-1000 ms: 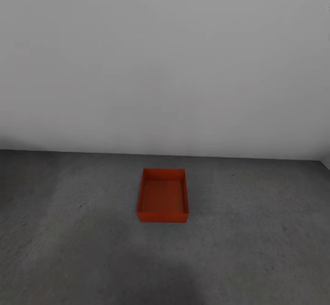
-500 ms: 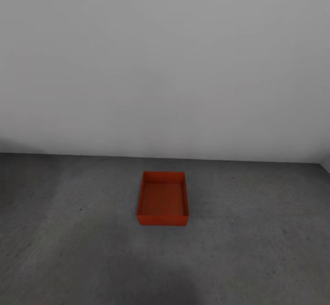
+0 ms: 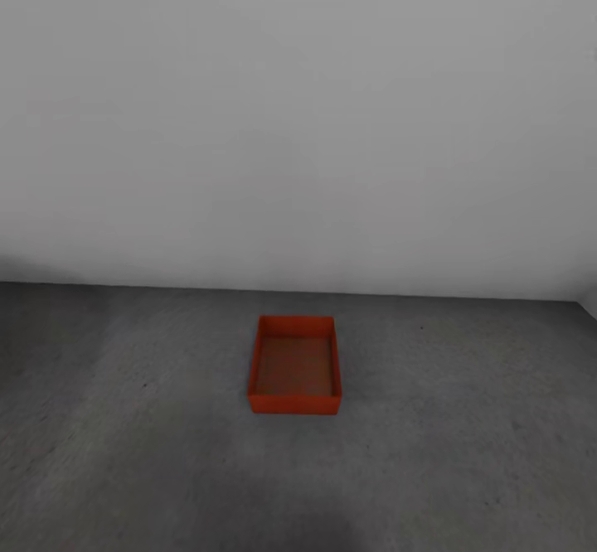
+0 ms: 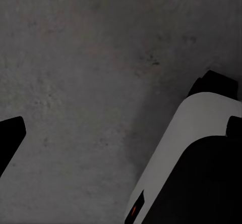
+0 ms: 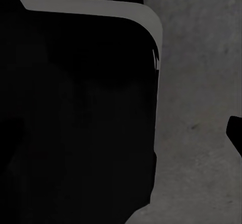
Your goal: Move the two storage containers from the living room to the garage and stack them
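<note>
Head view: one red-orange storage container (image 3: pixel 294 365) sits on the dark grey concrete floor (image 3: pixel 124 452) of the garage, open top up, interior empty as far as can be seen. It lies roughly centred in the view, a little way out from the plain white-grey wall (image 3: pixel 298 121), not touching it. Its long sides run away from the camera. A soft shadow falls across the floor nearer the camera than the box.

Left wrist view: rough grey floor (image 4: pixel 91 82) below; a white-and-black part of the robot's body (image 4: pixel 191 163) stands at one side. A dark tip at the frame edge is probably one finger (image 4: pixel 10 135) of the left gripper; the jaw spacing cannot be judged from this. Nothing visibly held.

Right wrist view: a large black panel with a white rim (image 5: pixel 80 108), part of the robot, and a strip of floor (image 5: pixel 201 108) beside it. A small dark tip (image 5: pixel 235 133) at the edge; right gripper state cannot be told.
</note>
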`<state>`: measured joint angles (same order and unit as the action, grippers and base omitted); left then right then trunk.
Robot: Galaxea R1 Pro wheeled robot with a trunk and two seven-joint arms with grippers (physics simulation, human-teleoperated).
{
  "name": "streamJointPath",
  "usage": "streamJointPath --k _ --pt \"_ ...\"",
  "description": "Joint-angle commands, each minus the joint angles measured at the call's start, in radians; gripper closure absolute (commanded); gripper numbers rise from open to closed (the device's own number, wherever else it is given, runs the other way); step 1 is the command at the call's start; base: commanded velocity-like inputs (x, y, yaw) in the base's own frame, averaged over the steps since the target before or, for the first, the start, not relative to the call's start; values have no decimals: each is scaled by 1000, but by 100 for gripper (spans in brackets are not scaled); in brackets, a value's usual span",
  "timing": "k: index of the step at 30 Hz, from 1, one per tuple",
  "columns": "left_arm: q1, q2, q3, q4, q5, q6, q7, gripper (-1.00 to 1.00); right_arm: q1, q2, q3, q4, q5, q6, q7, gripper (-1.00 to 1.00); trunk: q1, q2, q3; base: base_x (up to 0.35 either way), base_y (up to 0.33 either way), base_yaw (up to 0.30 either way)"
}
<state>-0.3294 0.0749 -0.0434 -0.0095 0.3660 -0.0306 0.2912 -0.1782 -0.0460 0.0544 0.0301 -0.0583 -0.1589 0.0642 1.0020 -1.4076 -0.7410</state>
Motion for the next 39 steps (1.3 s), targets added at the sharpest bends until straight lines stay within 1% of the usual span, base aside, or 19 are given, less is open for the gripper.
streamJointPath --k 1,39 --pt "0 0 -5 0 8 -3 2 -100 -1 0 5 3 -6 -6 4 -100 0 0 1 0 0 0" --pt "0 -1 -4 0 8 -3 2 -100 -1 0 6 4 -6 -17 4 -100 0 0 61 0 0 0"
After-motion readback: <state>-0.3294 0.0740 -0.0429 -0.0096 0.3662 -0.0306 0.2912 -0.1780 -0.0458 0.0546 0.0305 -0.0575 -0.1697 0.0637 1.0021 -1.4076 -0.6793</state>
